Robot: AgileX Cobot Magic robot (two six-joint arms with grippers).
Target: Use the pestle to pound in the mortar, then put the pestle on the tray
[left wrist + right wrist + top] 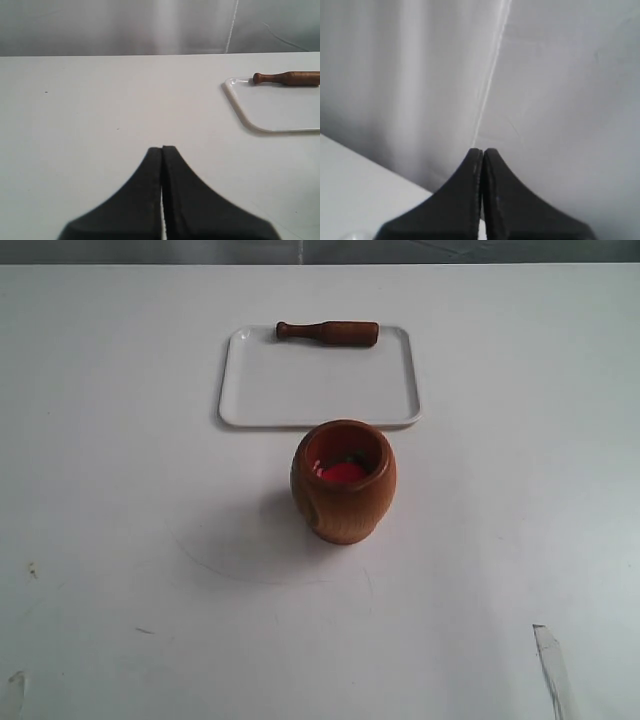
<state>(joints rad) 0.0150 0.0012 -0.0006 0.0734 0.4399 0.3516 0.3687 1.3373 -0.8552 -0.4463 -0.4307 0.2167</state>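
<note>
White table: pestle lies on tray twd far edge, mortar just nearer. L gripper, R gripper: jaws pressed together, empty.

Exterior camera is looking down over the counter; low left wrist camera is sharing tray and pestle.

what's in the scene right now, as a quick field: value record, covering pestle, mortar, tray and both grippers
pestle: lying flat on the tray, along its far rim, knob end toward the left of the exterior view
tray: white, flat on the table, behind the mortar
mortar: upright on the table, at the tray's near rim; contact cannot be told
red contents: inside the mortar
left gripper: shut, empty, above bare table
right gripper: shut, empty
</note>
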